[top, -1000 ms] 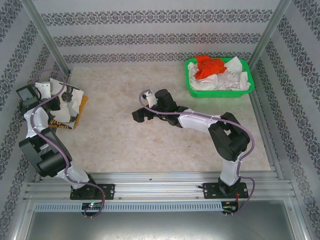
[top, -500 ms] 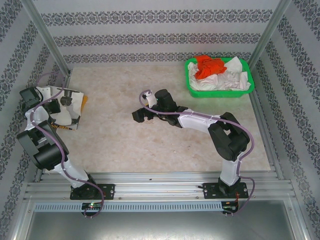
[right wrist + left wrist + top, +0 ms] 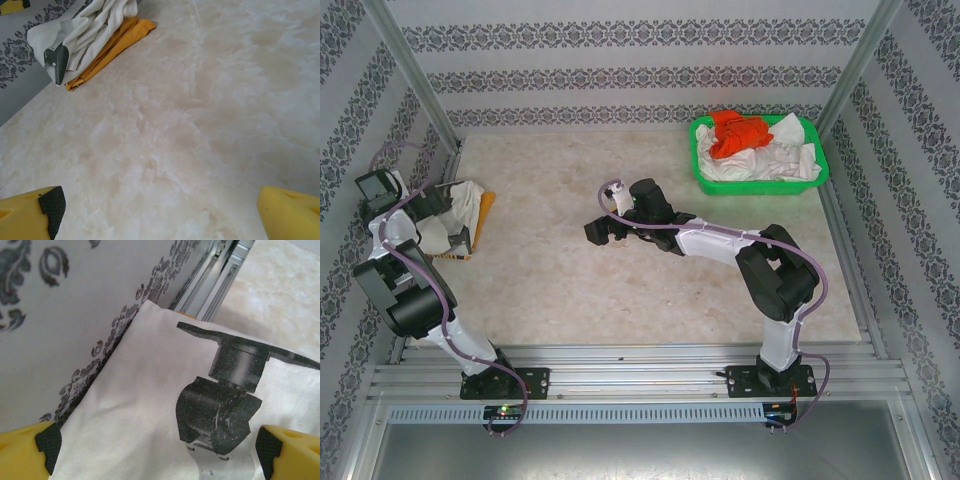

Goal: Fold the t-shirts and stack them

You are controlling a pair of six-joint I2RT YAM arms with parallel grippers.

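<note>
As the left hand [image 3: 160, 454] gapes over a t-shirt [image 3: 135, 385], the right hand [image 3: 160, 212] hovers open.

A green plastic basket [image 3: 760, 186] sits on the beige marbled surface [image 3: 620, 290], at its far right corner. Behind the basket rises a white wall [image 3: 620, 75] banded with dark damask ornament. Just right of the basket stands a slanted metal post [image 3: 860, 62].
</note>
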